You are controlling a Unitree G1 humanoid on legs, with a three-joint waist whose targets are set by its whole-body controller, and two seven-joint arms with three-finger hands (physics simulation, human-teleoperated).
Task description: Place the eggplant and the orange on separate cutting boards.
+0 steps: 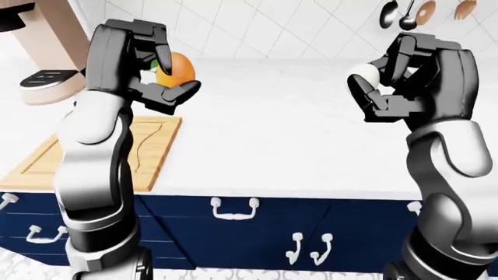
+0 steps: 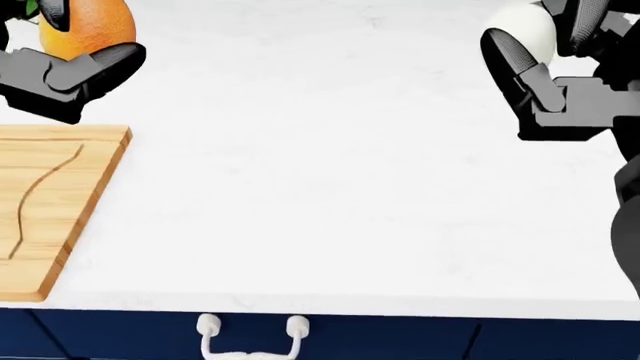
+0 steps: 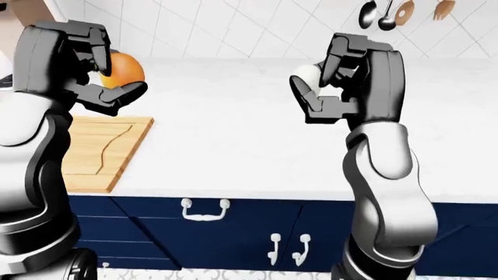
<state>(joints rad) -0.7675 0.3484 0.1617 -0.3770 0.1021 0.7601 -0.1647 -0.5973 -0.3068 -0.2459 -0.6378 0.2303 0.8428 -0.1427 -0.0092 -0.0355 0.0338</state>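
Left hand (image 1: pixel 152 73) fingers curled round the orange (image 1: pixel 176 69), held aloft at ten o'clock, green stem end pointing left, above the wooden cutting board (image 2: pixel 45 202), right hand (image 1: pixel 397 87) clasping a pale white rounded object (image 1: pixel 364 74) at two o'clock, long axis unclear, white counter (image 2: pixel 320 187) below

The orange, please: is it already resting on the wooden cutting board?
No, the orange is held by the left robot hand above the cutting board.

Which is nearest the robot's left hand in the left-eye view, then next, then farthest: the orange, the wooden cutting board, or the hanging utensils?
1. Orange, held in the left hand.
2. Cutting board, below it, lower left.
3. Hanging utensils, top right on the wall.
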